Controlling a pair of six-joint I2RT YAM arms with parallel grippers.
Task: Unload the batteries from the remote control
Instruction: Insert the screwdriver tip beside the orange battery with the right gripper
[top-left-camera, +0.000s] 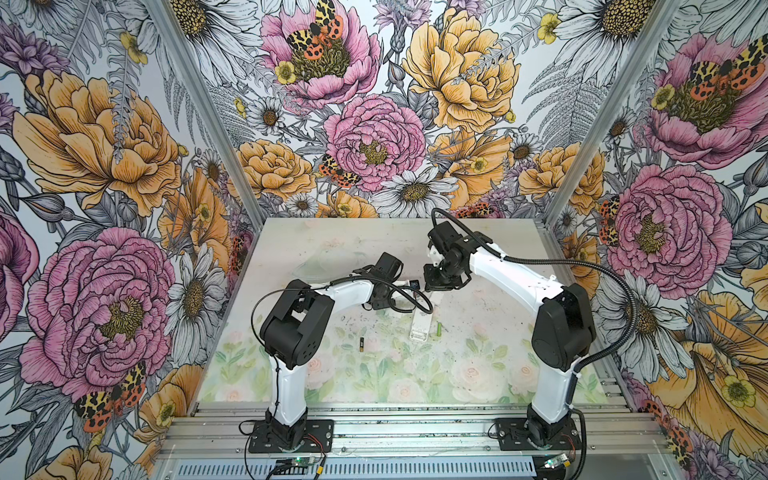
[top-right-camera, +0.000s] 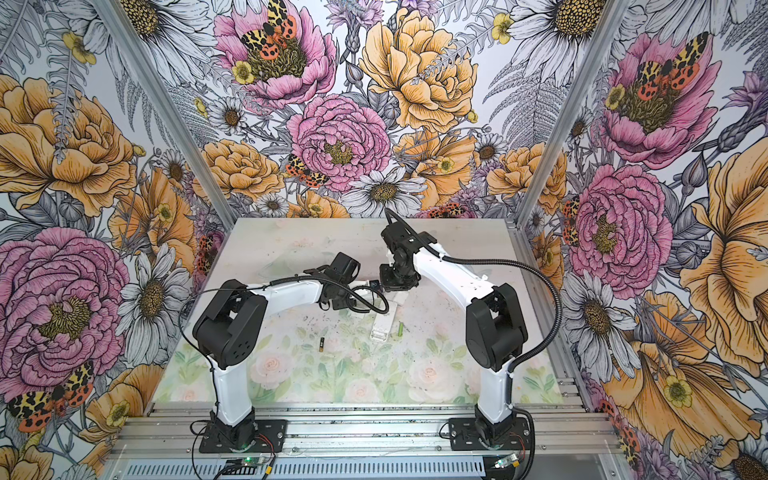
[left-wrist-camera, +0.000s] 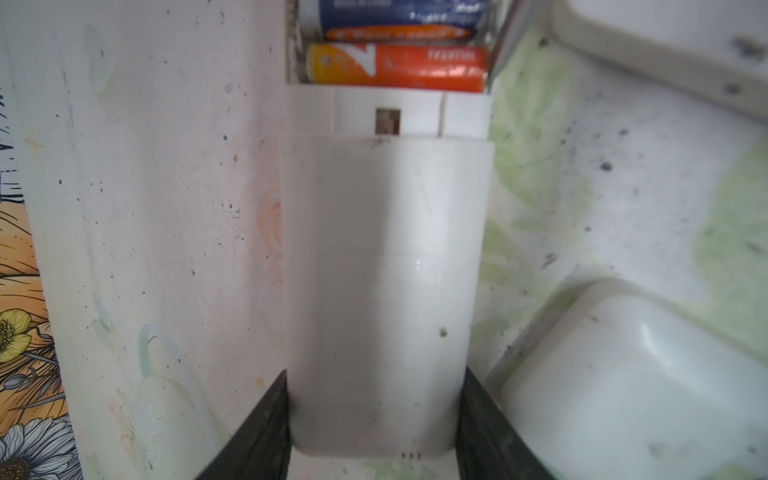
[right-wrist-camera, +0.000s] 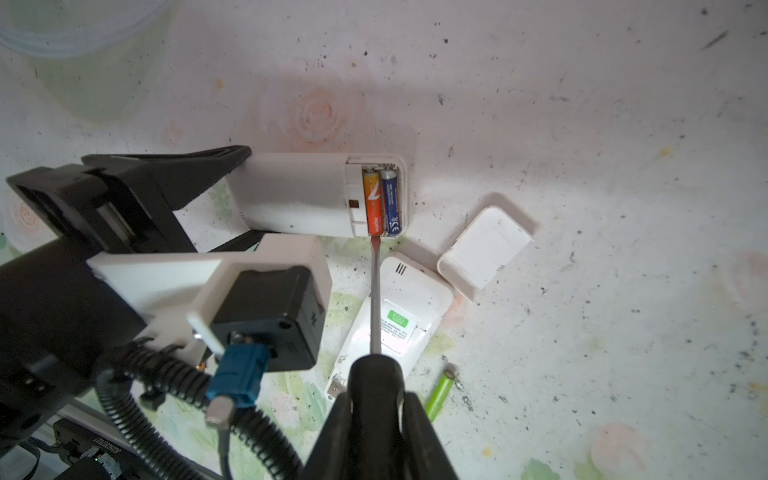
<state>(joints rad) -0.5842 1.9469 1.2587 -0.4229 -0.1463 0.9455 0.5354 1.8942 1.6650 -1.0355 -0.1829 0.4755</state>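
Note:
My left gripper (left-wrist-camera: 376, 374) is shut on the end of a white remote control (left-wrist-camera: 386, 270) lying on the table. Its battery bay is open and holds an orange-red battery (right-wrist-camera: 372, 199) beside a dark blue one (right-wrist-camera: 391, 199). My right gripper (right-wrist-camera: 377, 397) is shut on the black handle of a screwdriver (right-wrist-camera: 375, 299). The screwdriver's tip touches the orange battery's end at the bay wall. A lime green battery (top-left-camera: 439, 329) and a black, gold-ended battery (top-left-camera: 361, 345) lie loose on the table in both top views.
A second white remote (right-wrist-camera: 399, 316) with a green sticker lies under the screwdriver shaft. A loose white battery cover (right-wrist-camera: 484, 247) rests next to it. A clear plastic dish (top-left-camera: 320, 266) sits at the back left. Flowered walls close in three sides.

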